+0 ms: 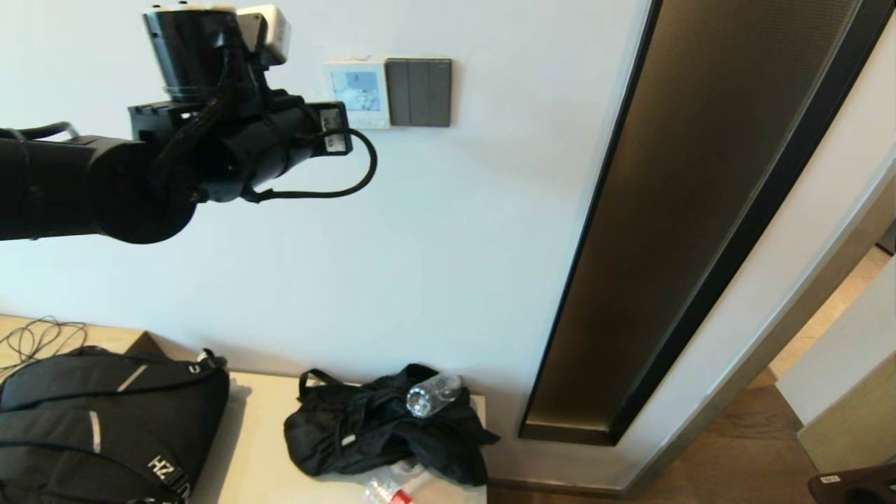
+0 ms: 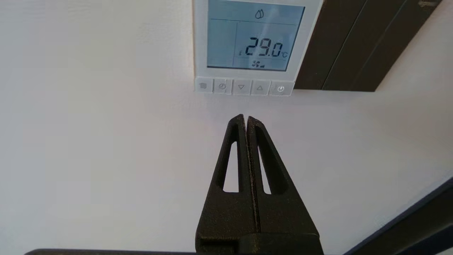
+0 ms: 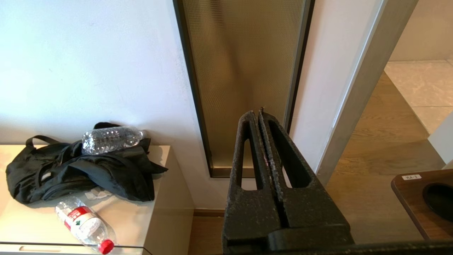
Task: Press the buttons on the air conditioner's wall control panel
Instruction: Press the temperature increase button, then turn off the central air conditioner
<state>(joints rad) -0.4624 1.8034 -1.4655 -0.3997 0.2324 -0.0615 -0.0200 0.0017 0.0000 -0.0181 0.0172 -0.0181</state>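
The air conditioner's wall control panel (image 1: 355, 93) is a small white square on the wall; in the left wrist view its frame (image 2: 200, 42) surrounds a pale blue screen (image 2: 253, 39) reading 29.0. The buttons (image 2: 241, 86) form a row of small white keys along its bottom edge. My left arm is raised in front of the wall just left of and below the panel. My left gripper (image 2: 245, 118) is shut and empty, its tips a short way below the button row, under the down-arrow key. My right gripper (image 3: 257, 114) is shut and empty, parked low, out of the head view.
A dark grey three-switch plate (image 1: 418, 92) adjoins the panel's right side. A tall bronze glass strip (image 1: 700, 210) runs down the wall to the right. Below, a cabinet top (image 1: 259, 434) holds a black backpack (image 1: 105, 420), a black bag (image 1: 378, 434) and plastic bottles (image 1: 432, 393).
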